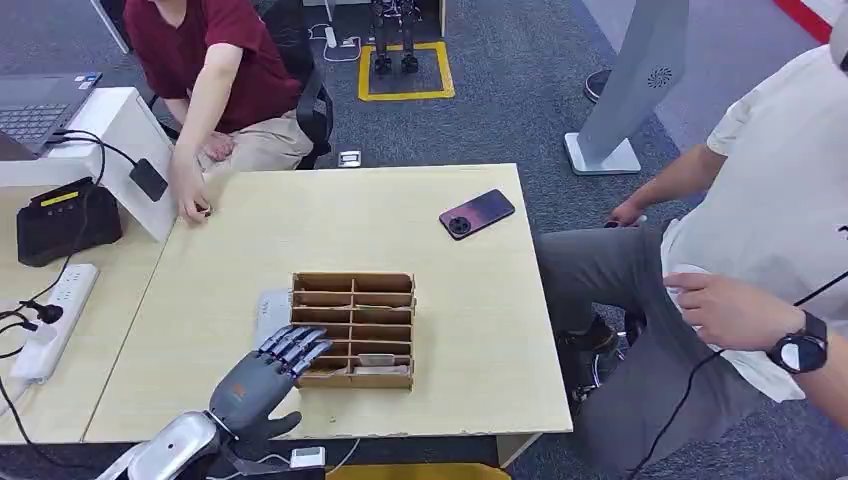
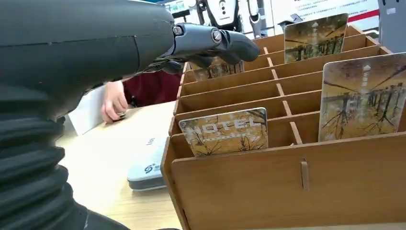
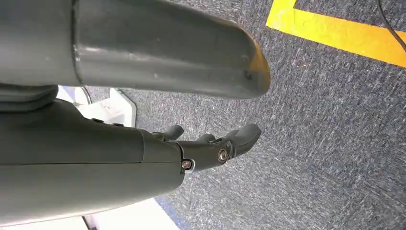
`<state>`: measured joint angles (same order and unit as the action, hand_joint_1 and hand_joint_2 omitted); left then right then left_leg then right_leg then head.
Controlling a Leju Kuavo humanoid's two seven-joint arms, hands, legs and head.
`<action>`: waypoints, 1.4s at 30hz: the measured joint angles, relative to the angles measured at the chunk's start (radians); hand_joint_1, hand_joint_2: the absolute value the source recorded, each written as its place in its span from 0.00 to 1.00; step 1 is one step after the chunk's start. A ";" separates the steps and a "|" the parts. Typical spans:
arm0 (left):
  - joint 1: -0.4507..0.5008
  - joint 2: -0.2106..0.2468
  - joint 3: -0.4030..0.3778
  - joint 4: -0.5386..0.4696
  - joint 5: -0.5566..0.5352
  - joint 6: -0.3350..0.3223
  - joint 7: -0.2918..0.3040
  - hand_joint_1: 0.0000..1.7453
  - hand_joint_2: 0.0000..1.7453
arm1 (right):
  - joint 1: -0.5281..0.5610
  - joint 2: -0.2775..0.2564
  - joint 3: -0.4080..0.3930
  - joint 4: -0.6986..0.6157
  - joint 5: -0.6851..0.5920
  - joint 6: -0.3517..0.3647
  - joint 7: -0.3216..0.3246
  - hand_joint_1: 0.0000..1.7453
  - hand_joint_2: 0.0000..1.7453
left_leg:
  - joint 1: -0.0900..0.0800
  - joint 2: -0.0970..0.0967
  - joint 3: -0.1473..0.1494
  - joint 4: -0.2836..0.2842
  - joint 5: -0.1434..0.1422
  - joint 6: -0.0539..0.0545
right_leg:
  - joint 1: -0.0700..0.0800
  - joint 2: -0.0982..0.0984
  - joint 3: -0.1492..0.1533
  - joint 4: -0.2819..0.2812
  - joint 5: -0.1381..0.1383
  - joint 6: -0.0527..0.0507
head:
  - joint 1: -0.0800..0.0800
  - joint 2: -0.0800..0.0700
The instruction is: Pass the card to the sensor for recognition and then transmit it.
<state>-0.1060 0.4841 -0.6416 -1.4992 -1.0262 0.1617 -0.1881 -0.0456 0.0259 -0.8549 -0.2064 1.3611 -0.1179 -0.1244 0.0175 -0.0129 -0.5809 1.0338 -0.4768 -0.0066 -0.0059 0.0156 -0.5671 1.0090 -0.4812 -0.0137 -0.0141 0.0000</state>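
Head view: the left arm comes up from the lower edge of the picture and the left hand [image 1: 262, 378] hangs over the light wooden table [image 1: 450, 290], palm down, its fingers stretched out nearly straight and close together. The fingertips reach the near left corner of the wooden card rack [image 1: 353, 329]. Nothing is held in that hand. Just left of the rack, partly under the fingers, lies the flat grey sensor [image 1: 270, 312]. A dark phone [image 1: 476, 213] lies near the far right corner of the table, well apart from the rack. A person in a dark red shirt [image 1: 215, 60] sits at the far left, one hand resting on the table; another person in a white shirt [image 1: 770, 220] sits on the right.

Left wrist view: the dark fingers [image 2: 215, 40] reach out flat above the rack's slots, holding nothing. A hotel card [image 2: 223, 131] stands in the nearest slot row, more cards stand in slots beyond it, and the sensor lies on the table beside the rack.

Right wrist view: the right hand [image 3: 210, 143] hangs over grey carpet [image 3: 325, 124] beside a yellow floor stripe [image 3: 335, 31], fingers loosely bent and apart, empty.
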 joint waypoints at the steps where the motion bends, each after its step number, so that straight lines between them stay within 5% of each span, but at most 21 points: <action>1: 0.000 -0.001 0.000 0.002 0.000 0.000 0.001 0.00 1.00 | 0.000 0.000 0.000 0.000 0.000 0.000 0.000 0.00 0.00 | 0.000 0.000 0.000 0.000 0.000 0.000 | 0.000 0.000 0.000 0.000 0.000 0.000 | 0.000 0.000; 42: 0.010 -0.018 0.000 0.015 0.000 0.003 0.002 0.00 1.00 | 0.000 0.002 0.000 0.000 0.001 0.003 -0.002 0.00 0.00 | 0.000 0.000 0.000 0.000 0.000 0.000 | 0.000 0.000 0.000 0.000 0.000 0.000 | 0.000 0.000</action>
<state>-0.0961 0.4658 -0.6413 -1.4839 -1.0262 0.1648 -0.1862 -0.0456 0.0275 -0.8549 -0.2064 1.3623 -0.1152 -0.1259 0.0175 -0.0130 -0.5810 1.0337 -0.4768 -0.0066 -0.0059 0.0155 -0.5671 1.0090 -0.4812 -0.0137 -0.0141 0.0000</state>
